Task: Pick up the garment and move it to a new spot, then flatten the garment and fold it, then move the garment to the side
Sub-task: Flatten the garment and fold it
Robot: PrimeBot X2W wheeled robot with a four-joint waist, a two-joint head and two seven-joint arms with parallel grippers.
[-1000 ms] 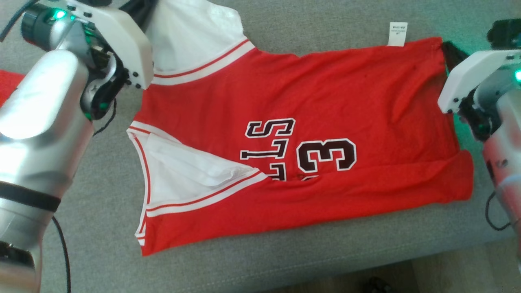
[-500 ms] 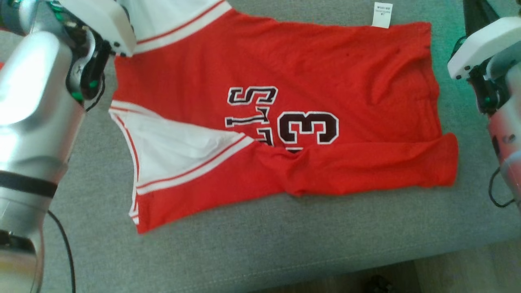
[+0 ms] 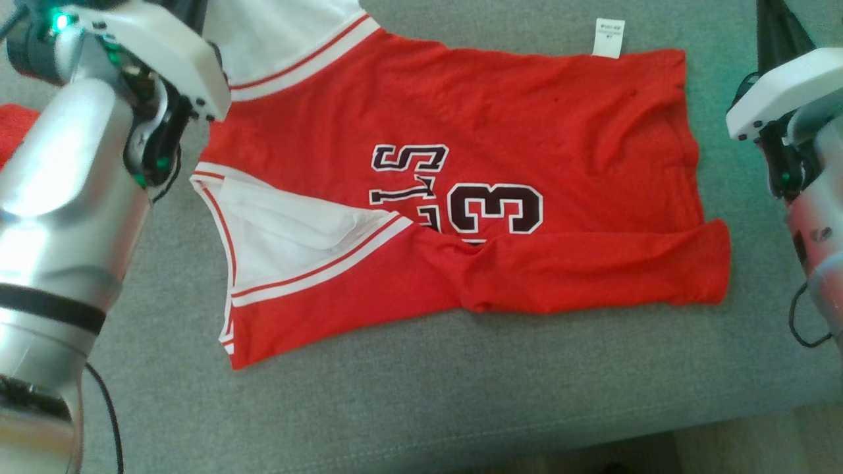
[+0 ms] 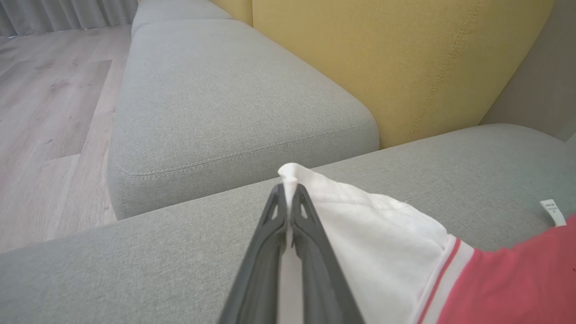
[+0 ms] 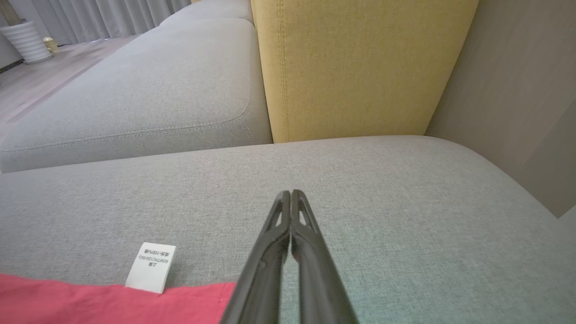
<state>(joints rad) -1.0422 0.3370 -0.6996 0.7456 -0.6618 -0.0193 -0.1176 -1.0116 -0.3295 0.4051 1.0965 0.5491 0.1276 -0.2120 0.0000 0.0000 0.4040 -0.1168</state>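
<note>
A: Garment, where?
B: Red jersey [image 3: 461,197], number side up, spread on the grey cushion [image 3: 461,408]. Its near edge is folded over itself. The white care label [image 3: 607,38] sticks out of the jersey's far edge.
A: Grippers?
B: Left gripper [image 4: 288,186] is pinched tight on the jersey's white shoulder fabric. Right gripper [image 5: 291,193] has its fingers pressed together, nothing between them, just past the jersey's hem corner. Yellow backrest [image 4: 382,58] is beyond the jersey.
</note>
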